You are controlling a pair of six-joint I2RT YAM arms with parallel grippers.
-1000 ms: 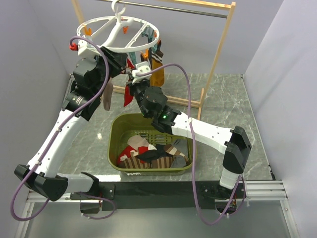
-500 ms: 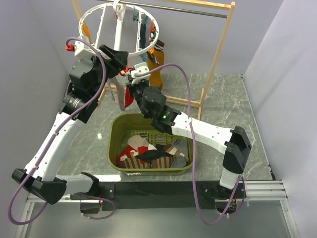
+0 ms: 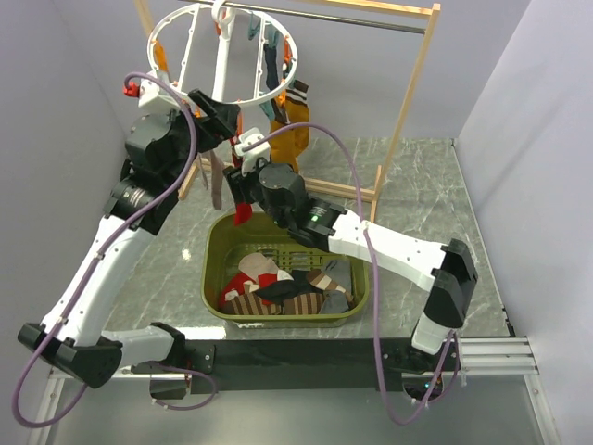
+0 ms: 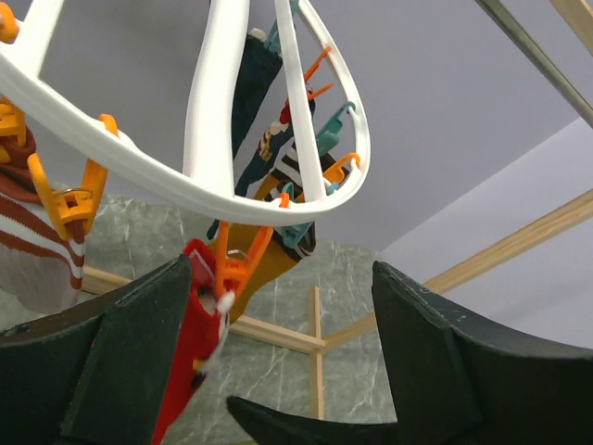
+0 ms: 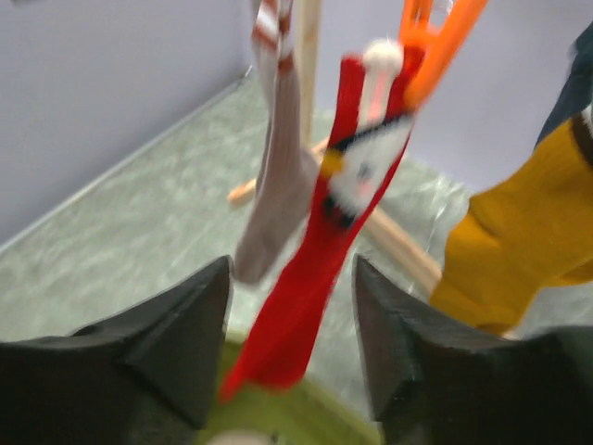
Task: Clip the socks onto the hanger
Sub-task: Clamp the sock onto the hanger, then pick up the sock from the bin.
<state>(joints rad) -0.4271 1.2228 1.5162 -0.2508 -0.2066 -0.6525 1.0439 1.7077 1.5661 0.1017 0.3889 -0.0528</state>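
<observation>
The white ring hanger [image 3: 243, 95] hangs tilted steeply from the rack rod. A red sock [image 3: 243, 211] with white marks hangs from an orange clip [image 4: 236, 264]. My left gripper [image 3: 220, 116] is open just below the ring [image 4: 167, 176], with the red sock [image 4: 190, 362] beside its left finger. My right gripper [image 3: 243, 176] is open below it. The red sock [image 5: 320, 278] dangles free between and beyond its fingers, under its clip [image 5: 435, 37]. A grey sock [image 5: 278, 185], a mustard sock [image 3: 295, 130], a striped sock [image 4: 37, 250] and a navy sock [image 4: 255, 83] are also clipped on.
An olive basket [image 3: 215, 255] with several loose socks [image 3: 287, 287] sits on the marble table just under the grippers. The wooden rack post [image 3: 408, 83] and its floor bars [image 4: 315, 343] stand behind the hanger. Grey walls close in on the left and right.
Both grippers have opened. The right one let go of the red sock and dropped back; the sock now hangs from its clip. The ring swung from nearly flat to steeply tilted.
</observation>
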